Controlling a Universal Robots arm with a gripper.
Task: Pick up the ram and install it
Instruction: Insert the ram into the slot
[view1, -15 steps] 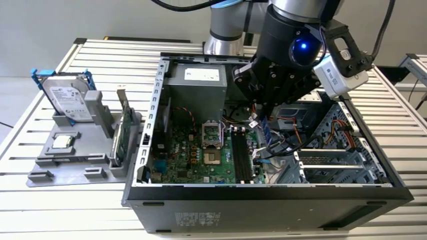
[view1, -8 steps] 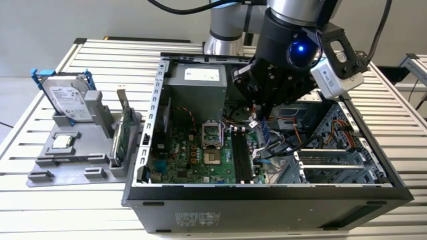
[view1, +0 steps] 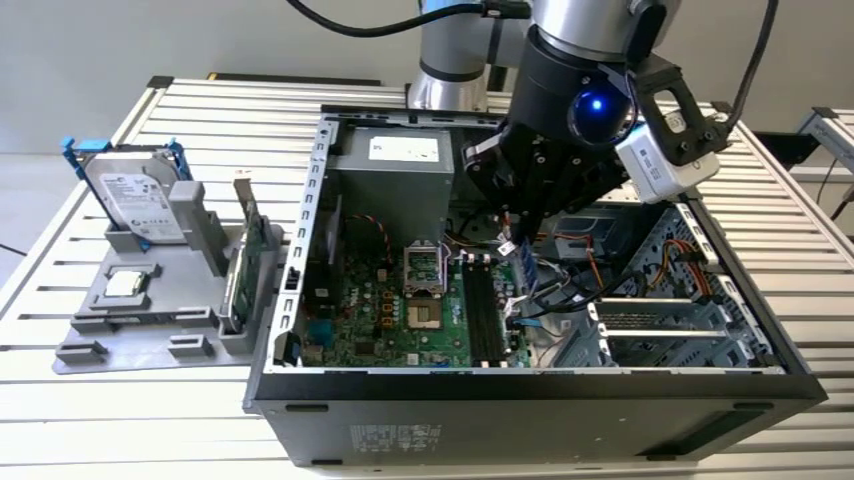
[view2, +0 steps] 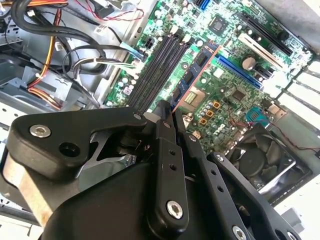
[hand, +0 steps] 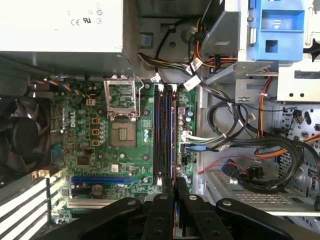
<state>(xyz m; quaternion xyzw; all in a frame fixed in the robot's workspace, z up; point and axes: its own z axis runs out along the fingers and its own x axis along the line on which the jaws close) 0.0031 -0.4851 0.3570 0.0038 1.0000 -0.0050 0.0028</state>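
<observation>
Currently the gripper hangs inside the open computer case, above the motherboard. Fingers are pressed close together on the ram, a thin stick held edge-on and pointing down along the black memory slots. In the first wrist view the fingertips sit over those 4 slots. On the table's far-left side, a grey tray carries a hard drive and a green card.

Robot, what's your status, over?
Gripper jaws shut on the ram. Ram above the memory slots, not seated. Loose cables beside the slots, not across them.
</observation>
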